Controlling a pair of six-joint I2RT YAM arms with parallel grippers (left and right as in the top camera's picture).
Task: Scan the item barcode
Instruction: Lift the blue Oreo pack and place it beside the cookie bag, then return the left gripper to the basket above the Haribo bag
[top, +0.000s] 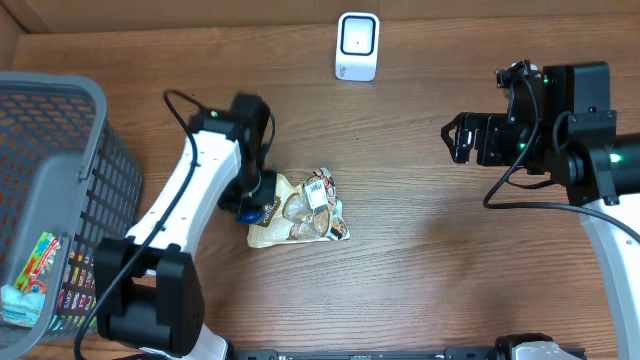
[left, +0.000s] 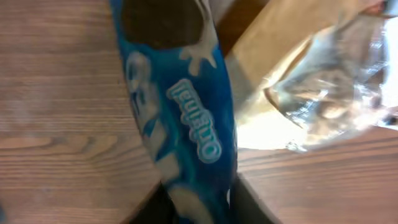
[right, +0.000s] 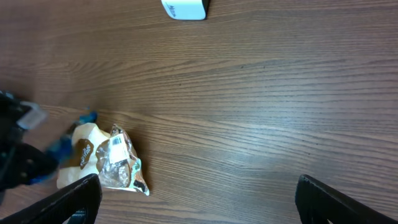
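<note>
Though wide, right hand (top: 452, 138) well apart from scanner (top: 357, 46); blue packet (left: 186, 124) at left hand (top: 258, 208), grip unclear, beside snack bag (top: 305, 210).

Left arm (top: 185, 195) had white tapered link, black joint housings, black blocky base. Thin black left cable (top: 178, 103) looped off its upper joint. Right arm (top: 585, 130) wore boxy black housings; green lights (top: 545, 76) glowed on them; lower link was white. Black right cable (top: 508, 185) hung beneath. Right gripper (top: 451, 140) was black, fingers (right: 74, 199) flat, dark.
</note>
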